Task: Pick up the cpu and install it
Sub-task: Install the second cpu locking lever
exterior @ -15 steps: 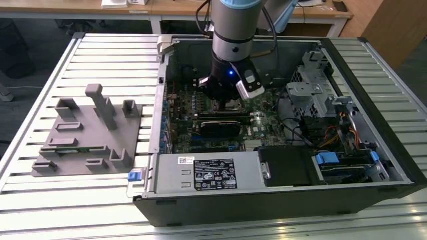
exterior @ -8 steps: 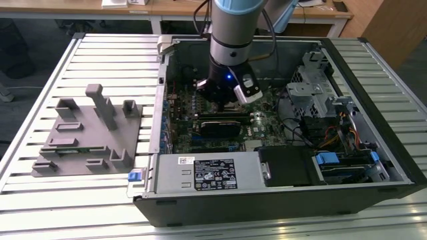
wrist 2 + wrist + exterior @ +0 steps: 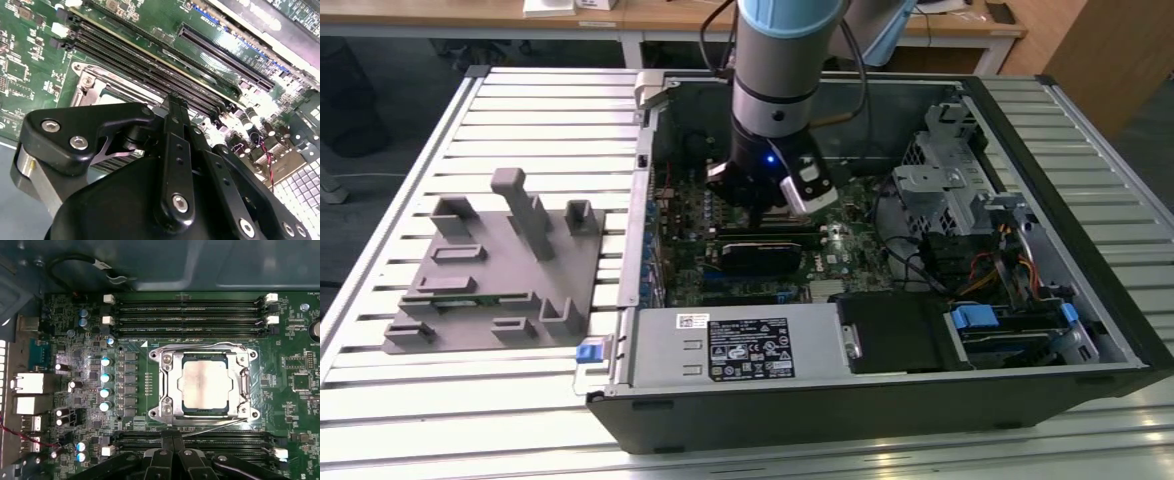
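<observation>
In the first wrist view the cpu (image 3: pixel 206 385), a flat square chip with a pale silver top, lies inside the metal-rimmed socket frame (image 3: pixel 167 385) on the green motherboard (image 3: pixel 135 340). My gripper (image 3: pixel 172 440) hangs just beside the socket, over the memory slots, apart from the chip. Its two black fingers (image 3: pixel 165 450) stand together with nothing between them. The second wrist view shows the gripper (image 3: pixel 175 102) edge-on above a corner of the socket frame (image 3: pixel 87 82). In the exterior view the gripper (image 3: pixel 761 200) is down inside the open computer case (image 3: pixel 1067 110).
Empty memory slots (image 3: pixel 185 312) run on both sides of the socket. Capacitors (image 3: pixel 106 375) and rear ports (image 3: pixel 30 385) stand nearby. Drive cages (image 3: pixel 947 180) and cables fill the case at the exterior view's right. A grey plastic fixture (image 3: pixel 494 270) with a green memory stick (image 3: pixel 470 297) lies on the slatted table.
</observation>
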{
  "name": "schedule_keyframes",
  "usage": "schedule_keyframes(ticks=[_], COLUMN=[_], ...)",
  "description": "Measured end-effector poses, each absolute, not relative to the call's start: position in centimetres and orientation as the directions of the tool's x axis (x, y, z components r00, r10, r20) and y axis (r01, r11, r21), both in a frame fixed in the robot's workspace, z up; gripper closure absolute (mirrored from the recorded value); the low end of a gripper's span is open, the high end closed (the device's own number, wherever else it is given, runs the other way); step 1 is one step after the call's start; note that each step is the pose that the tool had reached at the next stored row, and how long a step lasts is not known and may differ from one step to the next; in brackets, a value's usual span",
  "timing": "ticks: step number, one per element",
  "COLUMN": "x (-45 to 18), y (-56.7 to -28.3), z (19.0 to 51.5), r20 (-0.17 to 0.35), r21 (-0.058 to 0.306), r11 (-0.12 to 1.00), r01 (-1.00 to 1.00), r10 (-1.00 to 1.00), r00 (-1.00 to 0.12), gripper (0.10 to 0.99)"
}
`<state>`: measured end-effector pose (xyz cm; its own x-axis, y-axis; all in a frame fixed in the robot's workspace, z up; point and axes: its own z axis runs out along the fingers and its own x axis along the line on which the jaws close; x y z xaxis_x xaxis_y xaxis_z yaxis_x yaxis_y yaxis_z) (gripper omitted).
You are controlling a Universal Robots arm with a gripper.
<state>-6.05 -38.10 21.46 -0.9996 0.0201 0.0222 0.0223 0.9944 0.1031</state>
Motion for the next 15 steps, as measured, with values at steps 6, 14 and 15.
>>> schedule_keyframes(ticks=[6, 14, 15], x=[-6.2, -6.6, -6.6], y=[-38.2, -38.4, -38.5], z=[20.8, 20.4, 20.3], r20=[0.023, 0.023, 0.023], r21=[0.119, 0.156, 0.158], r11=[0.993, 0.987, 0.987], r01=[0.022, 0.022, 0.022], r10=[0.02, 0.019, 0.019], r00=[-1.0, -1.0, -1.0], gripper=[0.98, 0.98, 0.98])
